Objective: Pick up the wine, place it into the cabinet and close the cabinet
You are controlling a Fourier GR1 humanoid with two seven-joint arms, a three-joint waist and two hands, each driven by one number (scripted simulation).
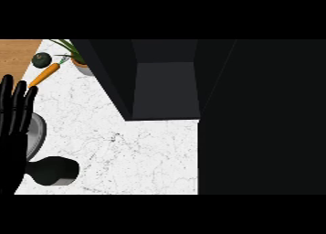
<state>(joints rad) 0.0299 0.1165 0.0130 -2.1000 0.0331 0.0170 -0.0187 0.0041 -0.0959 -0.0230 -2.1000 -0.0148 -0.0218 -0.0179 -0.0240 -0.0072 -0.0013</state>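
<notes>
The wine bottle (54, 170) is a dark shape on the white marble counter at the lower left, seen from above. My left hand (9, 123) is open at the view's left edge with its fingers straight up, and its wrist is right beside the bottle's left end. I cannot tell whether they touch. The dark cabinet (165, 87) stands open at the top middle and its inside looks bare. Its open door (266, 119) fills the right side as a big black panel. My right hand shows nowhere.
A grey plate (37, 135) lies half hidden behind my left hand. At the top left are a carrot (44, 74), a dark green round fruit (41, 59), a potted plant (76, 58) and a wooden surface (10, 55). Bare counter (138, 155) lies in front of the cabinet.
</notes>
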